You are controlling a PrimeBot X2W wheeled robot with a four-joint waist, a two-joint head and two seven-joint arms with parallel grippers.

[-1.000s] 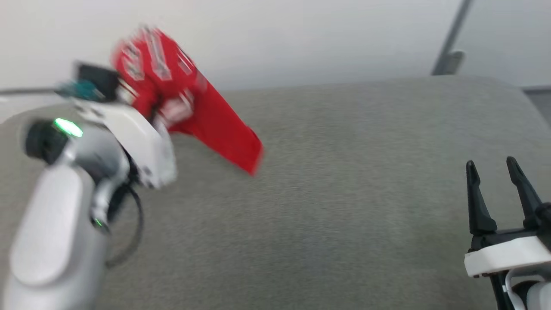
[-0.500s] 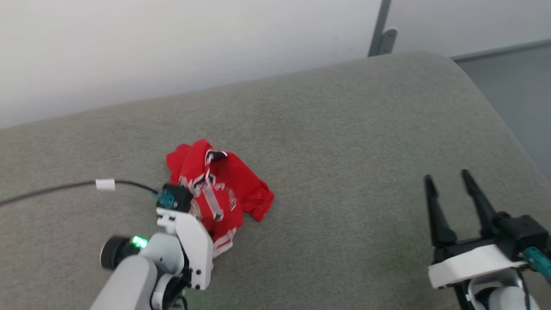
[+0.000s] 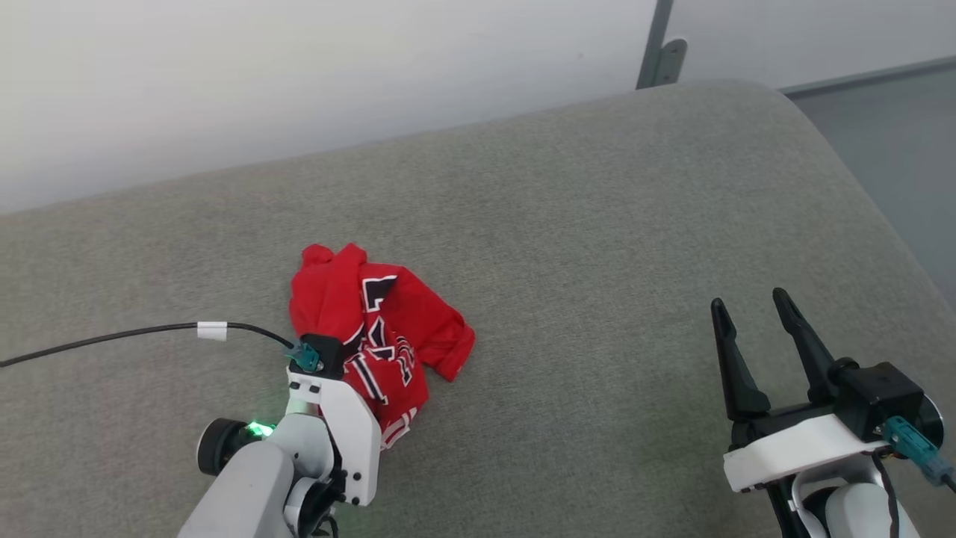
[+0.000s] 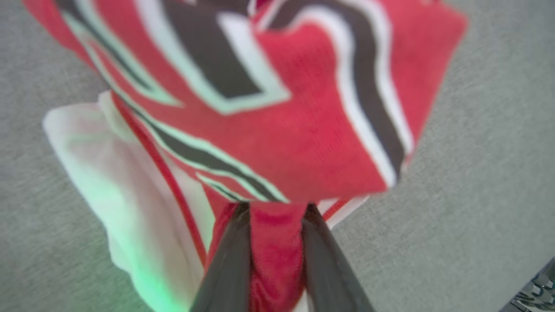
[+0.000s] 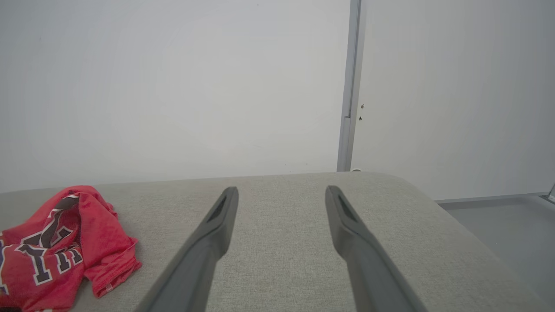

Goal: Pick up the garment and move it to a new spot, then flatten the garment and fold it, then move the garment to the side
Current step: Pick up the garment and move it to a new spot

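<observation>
The garment (image 3: 373, 314) is red with black, white-outlined letters and lies crumpled in a heap on the grey cushioned surface (image 3: 597, 246), left of centre. My left gripper (image 3: 342, 365) reaches into its near edge. In the left wrist view my left gripper (image 4: 276, 208) is shut on a fold of the garment (image 4: 303, 143), with red cloth pinched between the two fingers and a white striped hem band beside them. My right gripper (image 3: 749, 299) stands open at the lower right, far from the cloth. Between its fingers, my right gripper (image 5: 282, 190) holds nothing, and the garment (image 5: 56, 247) lies at the far left.
A black cable (image 3: 112, 338) with a white tag runs across the surface to my left wrist. A pale wall and a grey metal post (image 3: 657, 45) stand behind the cushion. The cushion's rounded right edge drops to grey floor (image 3: 896, 127).
One second ago the garment hung in the air from my left gripper; now it rests bunched on the cushion with the gripper still on it. The head camera has shifted too.
</observation>
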